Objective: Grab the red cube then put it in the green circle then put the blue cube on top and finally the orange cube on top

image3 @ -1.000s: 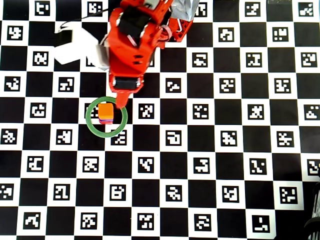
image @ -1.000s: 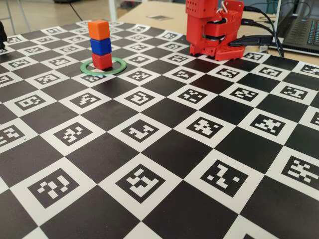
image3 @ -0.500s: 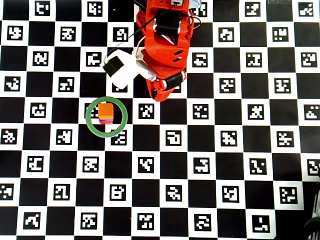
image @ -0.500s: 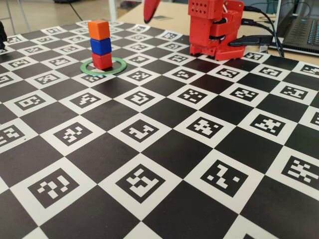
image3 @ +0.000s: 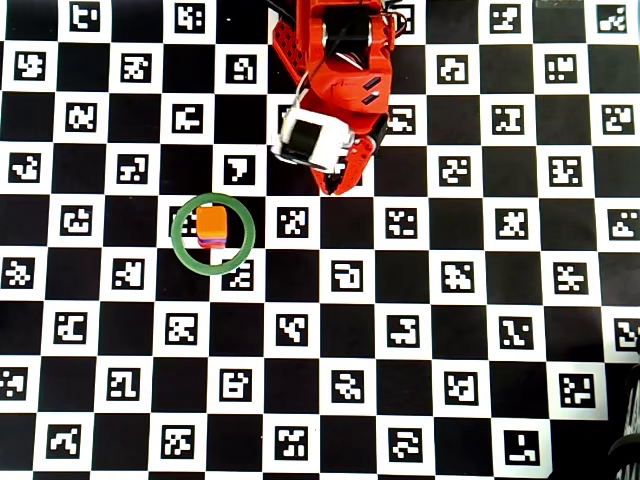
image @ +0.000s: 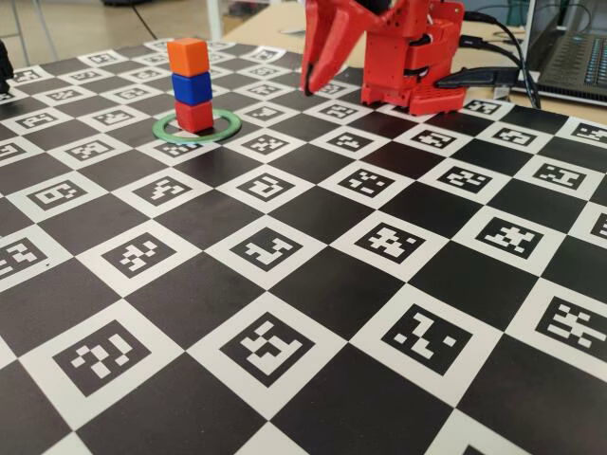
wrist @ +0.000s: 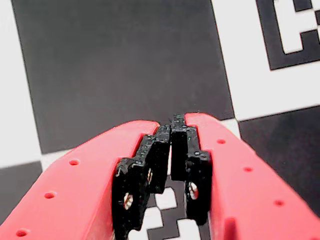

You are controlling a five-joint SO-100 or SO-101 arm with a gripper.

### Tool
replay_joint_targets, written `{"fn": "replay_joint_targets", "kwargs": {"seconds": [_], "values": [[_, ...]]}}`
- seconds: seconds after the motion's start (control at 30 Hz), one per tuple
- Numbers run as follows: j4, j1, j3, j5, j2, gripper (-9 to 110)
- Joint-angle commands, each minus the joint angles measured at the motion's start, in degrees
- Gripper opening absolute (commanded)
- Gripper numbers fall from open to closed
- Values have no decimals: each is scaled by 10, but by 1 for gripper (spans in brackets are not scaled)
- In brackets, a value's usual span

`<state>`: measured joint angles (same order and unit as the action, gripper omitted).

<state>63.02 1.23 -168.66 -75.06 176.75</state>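
The red cube (image: 194, 116) sits inside the green circle (image: 232, 125), with the blue cube (image: 192, 87) on it and the orange cube (image: 188, 57) on top, a straight three-cube stack. From above only the orange cube (image3: 211, 221) shows clearly, within the green circle (image3: 176, 236). My gripper (image: 305, 91) points down at the board, well to the right of the stack and apart from it. The overhead view has the gripper (image3: 333, 190) to the upper right of the ring. In the wrist view the gripper (wrist: 171, 124) is shut, its black pads (wrist: 156, 160) touching and holding nothing.
The arm's red base (image: 410, 57) stands at the back of the checkerboard marker mat (image: 313, 284). A laptop (image: 577, 52) and black cables (image: 493, 74) lie at the back right, off the mat.
The arm has swung away from the stack, to the right in the overhead view, and the gripper has come down towards the board. The cube stack has not moved.
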Motion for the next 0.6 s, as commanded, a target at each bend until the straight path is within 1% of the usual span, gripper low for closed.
{"fn": "replay_joint_targets", "kwargs": {"seconds": [0.0, 0.1, 0.43, 0.57], "values": [[32, 4, -2, -26, 42, -6], [62, 0, -26, -36, 74, -6], [99, -35, -112, -41, 153, -6], [106, -44, -128, -42, 156, -6]]}}
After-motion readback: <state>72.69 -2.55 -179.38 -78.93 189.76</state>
